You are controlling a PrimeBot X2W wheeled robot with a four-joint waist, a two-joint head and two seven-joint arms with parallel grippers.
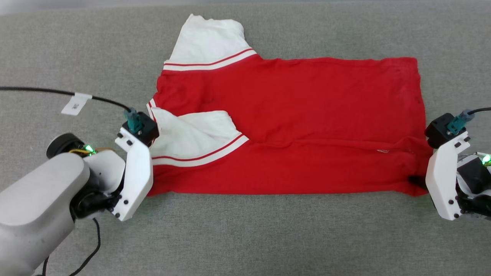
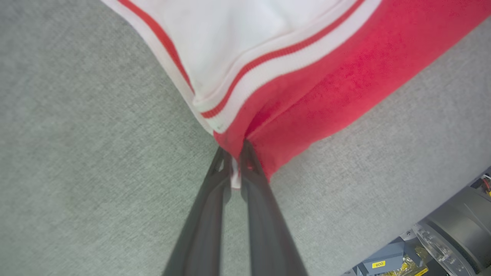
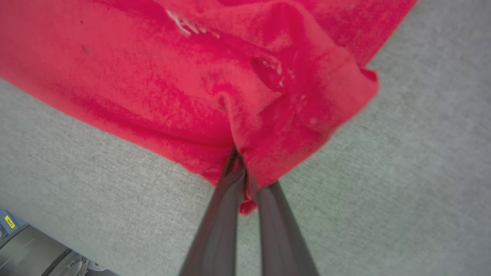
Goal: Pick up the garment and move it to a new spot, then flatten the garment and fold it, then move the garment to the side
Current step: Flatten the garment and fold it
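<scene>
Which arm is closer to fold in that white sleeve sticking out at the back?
Probably left: the left gripper pinches the red soft T-shirt at its sleeve end, nearer the far white sleeve. The right gripper pinches the hem end.

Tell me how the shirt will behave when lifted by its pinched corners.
Likely floppy: the garment bunches into creases where the right gripper pinches it. Probably light, since the thin fabric lies flat. The folded-in white sleeve may flop loose.

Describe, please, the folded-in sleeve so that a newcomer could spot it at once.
Start from the grey surface, where the red garment lies spread. At its left end, beside the left end effector, one white sleeve lies folded onto the red body; the other sleeve sticks out past the far edge instead.
</scene>
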